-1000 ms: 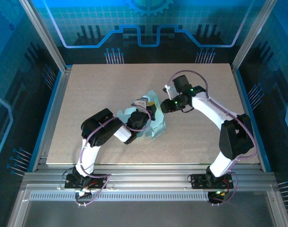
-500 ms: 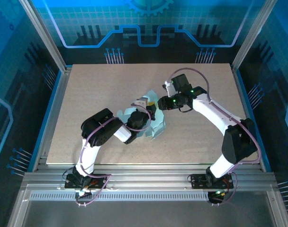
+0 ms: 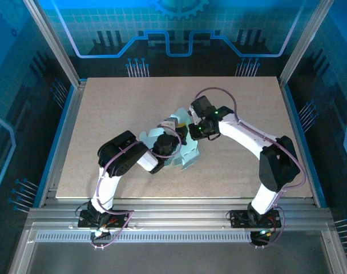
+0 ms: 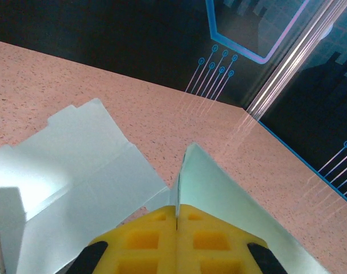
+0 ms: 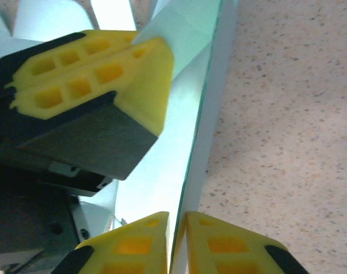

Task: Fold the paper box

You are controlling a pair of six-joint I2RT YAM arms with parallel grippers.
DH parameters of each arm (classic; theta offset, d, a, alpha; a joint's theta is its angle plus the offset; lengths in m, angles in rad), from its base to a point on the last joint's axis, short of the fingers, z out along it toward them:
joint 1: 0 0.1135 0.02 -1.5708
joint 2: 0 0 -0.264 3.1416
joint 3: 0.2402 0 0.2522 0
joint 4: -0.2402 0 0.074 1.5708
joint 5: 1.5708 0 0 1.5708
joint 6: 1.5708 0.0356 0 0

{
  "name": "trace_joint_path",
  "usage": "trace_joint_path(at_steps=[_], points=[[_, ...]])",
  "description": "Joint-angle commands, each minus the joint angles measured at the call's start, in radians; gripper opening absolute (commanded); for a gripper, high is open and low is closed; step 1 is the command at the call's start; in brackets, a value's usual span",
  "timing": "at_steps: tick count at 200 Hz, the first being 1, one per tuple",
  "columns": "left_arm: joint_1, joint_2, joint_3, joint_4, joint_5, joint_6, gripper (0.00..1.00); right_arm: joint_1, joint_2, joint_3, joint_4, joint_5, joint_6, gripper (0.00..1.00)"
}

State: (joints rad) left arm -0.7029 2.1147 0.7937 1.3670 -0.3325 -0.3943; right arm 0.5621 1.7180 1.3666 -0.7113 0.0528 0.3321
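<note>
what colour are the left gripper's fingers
Yellow. The fingers show best in the left wrist view.

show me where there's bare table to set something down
Bare table along the far edge and down the left side. Crowded mid-table, where the left tool and the right tool both pinch the paper box.

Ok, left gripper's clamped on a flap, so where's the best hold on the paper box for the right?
Pinch the paper box at its raised panel's free edge, right gripper coming edge-on, a finger on each face; the thin card stands on edge there.
</note>
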Motion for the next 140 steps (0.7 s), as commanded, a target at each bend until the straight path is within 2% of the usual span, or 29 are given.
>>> trace_joint_path(at_steps=[1, 23, 54, 70, 82, 96, 114, 140], points=[[0.006, 0.013, 0.002, 0.036, 0.004, -0.022, 0.0, 0.013, 0.017, 0.038, -0.059, 0.061, 0.0, 0.1], [0.006, 0.012, 0.001, 0.035, 0.0, -0.023, 0.01, 0.014, 0.018, 0.045, -0.067, 0.071, -0.005, 0.0], [0.006, 0.011, -0.001, 0.035, -0.001, -0.021, 0.05, 0.014, 0.014, 0.055, -0.081, 0.118, -0.035, 0.0], [0.006, 0.006, -0.003, 0.035, 0.005, -0.016, 0.16, 0.014, 0.003, 0.052, -0.076, 0.157, -0.075, 0.0], [0.007, -0.004, -0.009, 0.036, 0.009, -0.013, 0.36, 0.013, -0.009, 0.044, -0.058, 0.185, -0.123, 0.0], [0.009, -0.025, -0.019, 0.035, 0.016, -0.008, 0.52, 0.007, -0.014, 0.042, -0.045, 0.23, -0.186, 0.0], [0.014, -0.066, -0.054, 0.035, 0.026, -0.005, 0.65, -0.004, -0.015, 0.042, -0.025, 0.295, -0.268, 0.0], [0.048, -0.149, -0.139, 0.035, 0.063, -0.026, 0.77, -0.023, -0.018, 0.025, 0.024, 0.343, -0.387, 0.0]])
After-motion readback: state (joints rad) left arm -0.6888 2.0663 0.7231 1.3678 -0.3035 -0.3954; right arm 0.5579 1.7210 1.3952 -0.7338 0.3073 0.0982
